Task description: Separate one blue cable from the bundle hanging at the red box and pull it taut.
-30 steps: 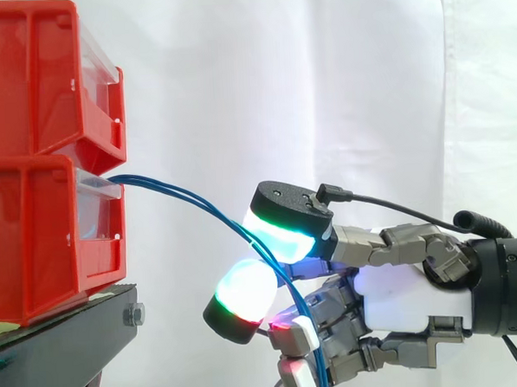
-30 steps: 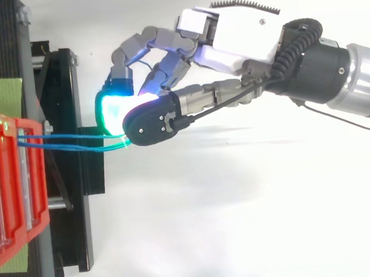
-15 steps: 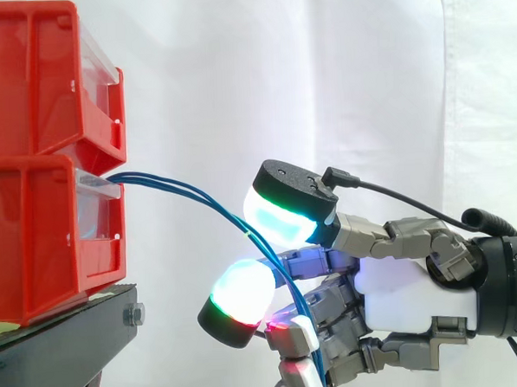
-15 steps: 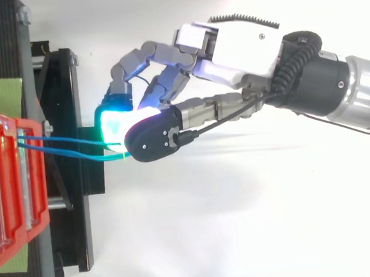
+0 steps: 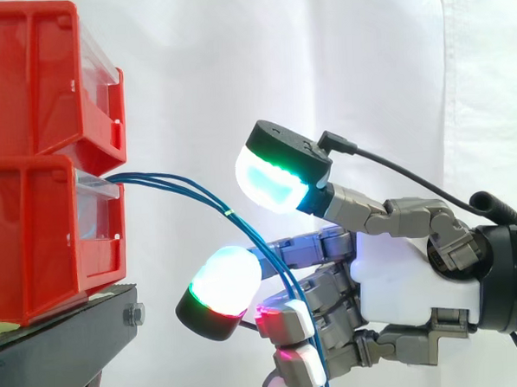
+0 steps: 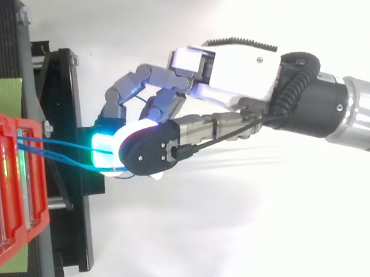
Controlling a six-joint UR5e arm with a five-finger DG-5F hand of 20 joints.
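Several thin blue cables (image 5: 180,187) come out of the lower red bin (image 5: 35,240) and droop to the right, then hang down in front of my hand (image 5: 410,272). The cables pass through the gap between the raised thumb pad (image 5: 275,180), glowing cyan, and a lower finger pad (image 5: 220,282) with a green and red rim. Neither pad presses on them. In the top view the hand (image 6: 231,71) reaches left over the cables (image 6: 57,148), its pads close to the stand's edge. The remaining fingers are bent loosely behind the hanging strands.
A second red bin (image 5: 27,84) is stacked on the lower one, both on the black stand (image 5: 58,343). The stand's frame (image 6: 58,71) lies just left of my fingertips. A white curtain hangs behind.
My hand has shifted toward the bottom of the top view. The thumb pad rose off the cables and the lower finger pad stayed at about the same height, widening the gap around the strands.
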